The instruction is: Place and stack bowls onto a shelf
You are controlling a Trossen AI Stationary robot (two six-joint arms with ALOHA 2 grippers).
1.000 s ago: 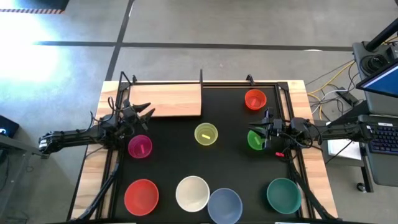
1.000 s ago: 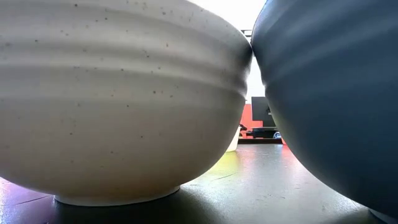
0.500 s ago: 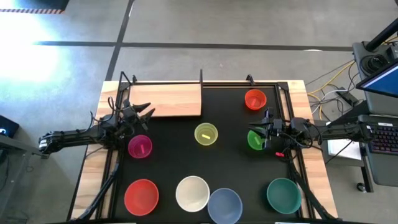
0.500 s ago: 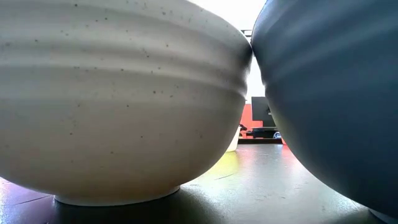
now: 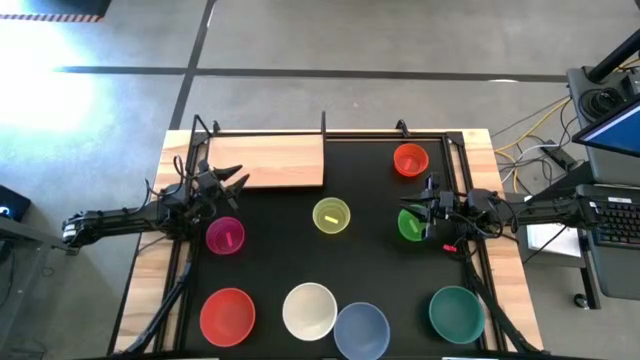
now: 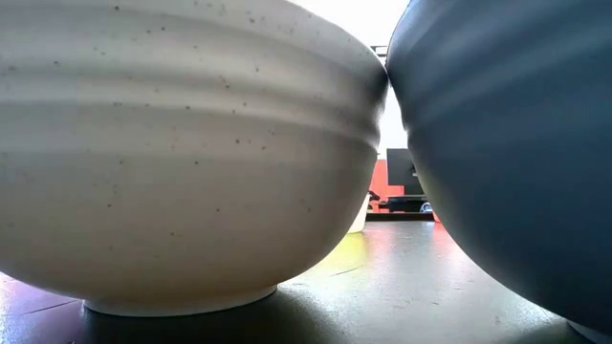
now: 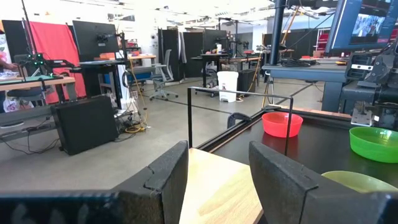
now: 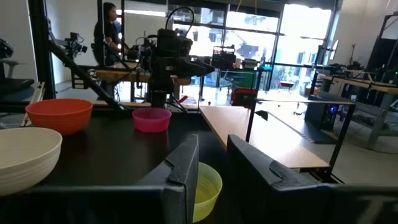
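The light-wood shelf (image 5: pixel 265 160) lies at the far left of the black mat. The small bowls stand upright on the mat: orange-red (image 5: pixel 410 160), yellow (image 5: pixel 331 216), bright green (image 5: pixel 408 224), magenta (image 5: pixel 225 235). The larger red (image 5: pixel 227 315), white (image 5: pixel 309 310), pale blue (image 5: pixel 361 330) and teal (image 5: pixel 456 312) bowls stand along the near edge. My left gripper (image 5: pixel 232 183) is open and empty, between the shelf's near left corner and the magenta bowl; the shelf (image 7: pixel 217 186) shows between its fingers. My right gripper (image 5: pixel 428 208) is open and empty over the green bowl's right rim.
Thin black posts (image 5: pixel 324 122) stand along the table's far edge behind the shelf. In the low view the white bowl (image 6: pixel 182 162) and the pale blue bowl (image 6: pixel 507 143) fill the picture. A person (image 8: pixel 112 28) stands in the room beyond the table's left side.
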